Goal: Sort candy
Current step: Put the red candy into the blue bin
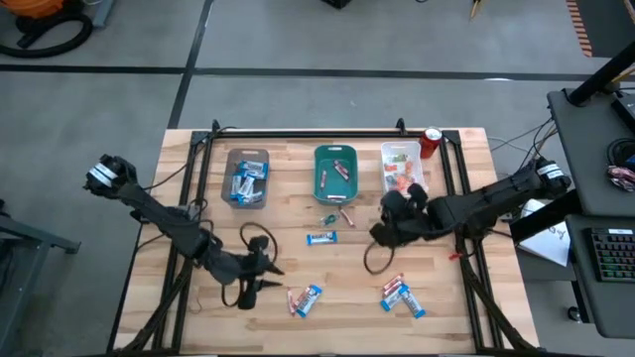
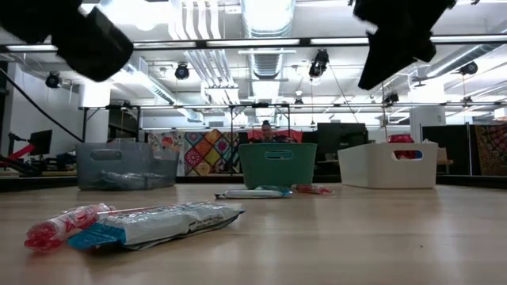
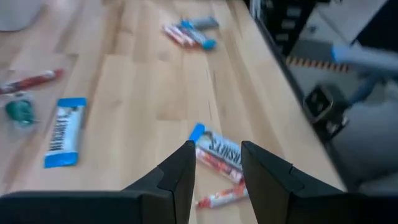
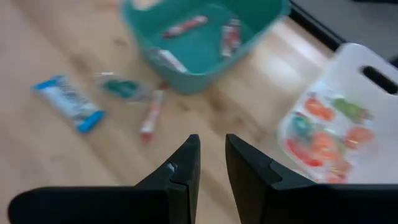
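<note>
Wrapped candy lies loose on the wooden table: a blue-and-white bar [image 1: 320,237], a green piece [image 1: 328,219], a red stick [image 1: 347,214], a bar with two red sticks [image 1: 305,299] near the front, and another group of two bars with red sticks. My left gripper [image 1: 266,266] is open and empty above the table, its fingertips [image 3: 186,163] high up and to the left of the front bar and sticks. My right gripper [image 1: 390,205] hovers near the white tray [image 1: 400,149], with a narrow gap between its fingers [image 4: 211,155] and nothing in it.
Three trays stand in a row at the far side: a grey one [image 1: 247,157] with blue bars, a teal one [image 1: 336,152] with red sticks, and the white one with small red, orange and green pieces. A red can [image 1: 430,142] stands at the far right. Cables loop on the table.
</note>
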You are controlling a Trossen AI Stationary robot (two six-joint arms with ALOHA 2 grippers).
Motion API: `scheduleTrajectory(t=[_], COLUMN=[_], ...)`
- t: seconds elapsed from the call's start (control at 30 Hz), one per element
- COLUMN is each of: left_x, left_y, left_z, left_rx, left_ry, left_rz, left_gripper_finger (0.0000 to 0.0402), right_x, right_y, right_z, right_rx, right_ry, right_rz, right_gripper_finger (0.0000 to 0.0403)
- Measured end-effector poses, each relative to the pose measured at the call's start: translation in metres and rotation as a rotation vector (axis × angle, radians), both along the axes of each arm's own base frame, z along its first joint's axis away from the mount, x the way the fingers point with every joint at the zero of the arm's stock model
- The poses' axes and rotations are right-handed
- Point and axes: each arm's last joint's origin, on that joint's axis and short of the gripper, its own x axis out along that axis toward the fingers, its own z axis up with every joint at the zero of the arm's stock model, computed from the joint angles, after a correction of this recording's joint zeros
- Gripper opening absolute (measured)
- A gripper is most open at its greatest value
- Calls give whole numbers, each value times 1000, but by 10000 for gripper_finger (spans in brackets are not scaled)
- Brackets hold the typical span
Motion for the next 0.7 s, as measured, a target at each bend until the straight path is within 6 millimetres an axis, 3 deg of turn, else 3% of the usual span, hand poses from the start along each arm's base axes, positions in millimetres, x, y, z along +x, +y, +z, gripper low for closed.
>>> scheduleTrajectory(t=[0.27, 0.47, 0.7], left_x=[18, 29, 43], left_y=[-20, -33, -43], left_z=[-38, -55, -67], left_rx=[115, 153, 255], left_ry=[138, 212, 229], left_rz=[-127, -231, -279], left_gripper_finger=[114, 122, 166], right_x=[-5, -5, -4], right_y=[30, 33, 33], right_z=[1, 1, 2], right_rx=[18, 26, 32], right_ry=[-43, -56, -68], right_rz=[114, 118, 114], right_gripper_finger=[68, 68, 68])
